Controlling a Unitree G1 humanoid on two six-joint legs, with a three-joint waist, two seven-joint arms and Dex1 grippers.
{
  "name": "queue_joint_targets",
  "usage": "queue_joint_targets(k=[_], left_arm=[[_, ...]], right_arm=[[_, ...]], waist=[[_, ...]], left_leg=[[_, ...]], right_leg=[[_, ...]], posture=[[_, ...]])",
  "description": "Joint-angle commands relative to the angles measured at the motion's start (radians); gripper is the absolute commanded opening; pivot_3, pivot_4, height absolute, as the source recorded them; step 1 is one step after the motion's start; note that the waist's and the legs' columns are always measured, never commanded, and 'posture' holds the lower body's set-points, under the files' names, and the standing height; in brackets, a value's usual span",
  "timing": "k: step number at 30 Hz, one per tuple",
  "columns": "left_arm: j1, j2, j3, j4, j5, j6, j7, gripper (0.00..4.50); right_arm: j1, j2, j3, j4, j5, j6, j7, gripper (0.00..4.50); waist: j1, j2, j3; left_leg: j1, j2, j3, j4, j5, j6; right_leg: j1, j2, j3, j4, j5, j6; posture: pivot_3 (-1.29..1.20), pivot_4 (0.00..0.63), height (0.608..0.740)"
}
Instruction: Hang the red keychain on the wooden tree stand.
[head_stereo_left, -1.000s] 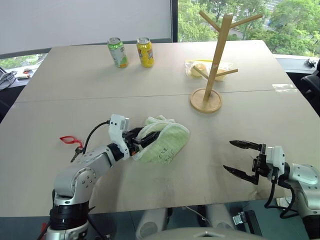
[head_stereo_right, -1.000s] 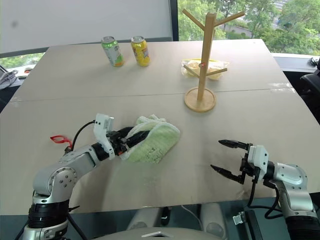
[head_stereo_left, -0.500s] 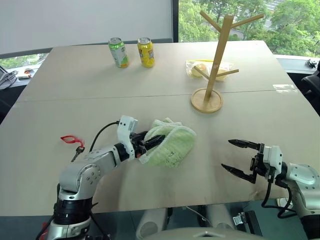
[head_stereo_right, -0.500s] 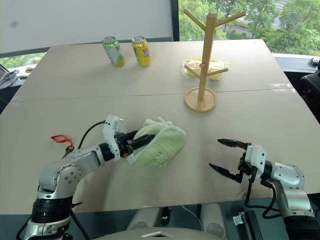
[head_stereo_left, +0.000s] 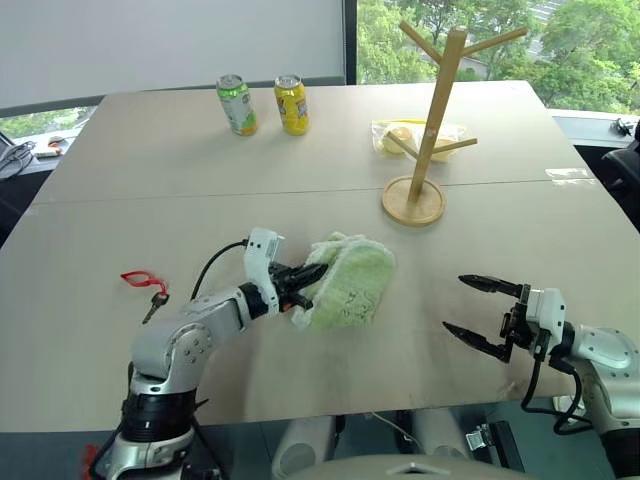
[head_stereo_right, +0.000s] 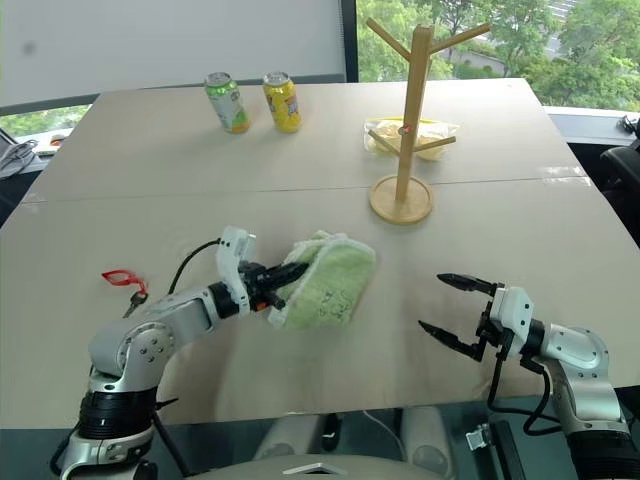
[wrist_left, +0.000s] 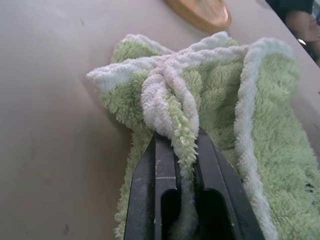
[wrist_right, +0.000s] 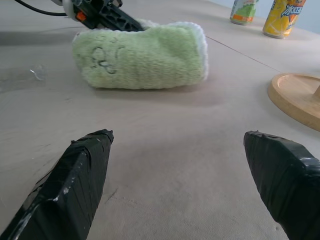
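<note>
The red keychain (head_stereo_left: 140, 278) lies flat on the table at the left, behind my left arm and apart from both grippers. Far back on the right the wooden tree stand (head_stereo_left: 432, 110) is upright on its round base (wrist_right: 295, 97). My left gripper (head_stereo_left: 308, 276) is shut on a fold of a green towel (wrist_left: 172, 107), which lies bunched at the table's middle (head_stereo_left: 352, 280). Low at the right, my right gripper (head_stereo_left: 455, 303) stands open with nothing between its fingers (wrist_right: 85, 165), pointing toward the towel (wrist_right: 140, 57).
A green can (head_stereo_left: 236, 104) and a yellow can (head_stereo_left: 291, 104) stand at the table's far side. A clear bag with something yellow (head_stereo_left: 392, 136) lies behind the stand. A seam crosses the table (head_stereo_left: 150, 195) from side to side.
My left gripper has gone from open to shut on the towel's fold and shifted right, pushing the towel with it. The right gripper has stayed in place.
</note>
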Motion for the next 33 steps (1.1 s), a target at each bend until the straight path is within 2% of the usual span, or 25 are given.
queue_joint_targets(k=[1,4,8,17,20,22,28,33], left_arm=[[-0.114,-0.073,0.159,0.094,0.102,-0.264,0.157,0.06],[-0.210,-0.098,0.254,0.239,0.195,-0.460,0.275,0.06],[-0.310,-0.097,0.321,0.450,0.278,-0.649,0.355,0.06],[-0.516,-0.032,0.416,0.975,0.342,-1.012,0.404,0.06],[-0.573,0.001,0.432,1.103,0.341,-1.090,0.395,0.92],[-0.593,0.008,0.425,1.145,0.345,-1.124,0.375,1.68],[-0.581,-0.005,0.400,1.143,0.342,-1.143,0.346,4.45],[-0.470,-0.041,0.355,0.951,0.355,-1.088,0.357,4.45]], right_arm=[[-0.009,-0.004,-0.007,-0.041,0.019,-0.004,-0.010,4.50],[-0.014,-0.007,-0.007,-0.048,0.020,0.004,-0.016,4.50],[-0.029,-0.008,-0.004,-0.058,0.021,0.020,-0.028,4.50],[-0.075,-0.005,0.000,-0.052,0.019,0.042,-0.044,4.50],[-0.090,0.001,0.004,-0.047,0.015,0.044,-0.055,4.50],[-0.094,0.008,0.010,-0.051,0.012,0.046,-0.061,4.50],[-0.092,0.010,0.017,-0.060,0.021,0.055,-0.063,4.50],[-0.114,0.006,0.020,-0.040,0.027,0.067,-0.046,4.50]], waist=[[0.002,0.000,0.000],[0.000,-0.001,0.000],[0.001,-0.001,0.000],[0.004,-0.005,0.000],[0.001,-0.006,0.000],[0.000,-0.006,0.000],[-0.001,-0.006,0.000],[-0.002,-0.006,0.000]], left_leg=[[0.000,0.000,0.000,0.000,0.000,0.000],[0.000,0.000,-0.001,0.001,0.001,-0.001],[0.000,-0.001,0.000,0.000,0.002,0.002],[-0.001,-0.002,-0.001,0.001,0.003,0.003],[-0.001,-0.002,-0.001,0.001,0.003,0.003],[-0.001,-0.003,-0.001,0.001,0.003,0.003],[-0.001,-0.003,-0.001,0.001,0.003,0.003],[0.000,-0.003,-0.001,0.001,0.003,0.003]], right_leg=[[0.000,0.000,0.000,0.000,0.000,0.000],[0.000,0.000,-0.001,0.000,0.001,0.000],[0.000,0.002,0.000,0.000,0.004,-0.001],[0.000,0.001,-0.002,-0.001,0.005,0.002],[0.000,0.001,-0.002,0.000,0.005,0.002],[0.000,0.001,-0.002,0.000,0.005,0.002],[0.000,0.001,-0.002,0.000,0.005,0.002],[0.000,0.001,-0.001,0.001,0.005,0.002]], posture=[[0.00,0.150,0.740],[0.00,0.150,0.740],[0.00,0.150,0.740],[0.00,0.150,0.740],[0.00,0.150,0.740],[0.00,0.150,0.740],[0.00,0.150,0.740],[0.00,0.150,0.740]])
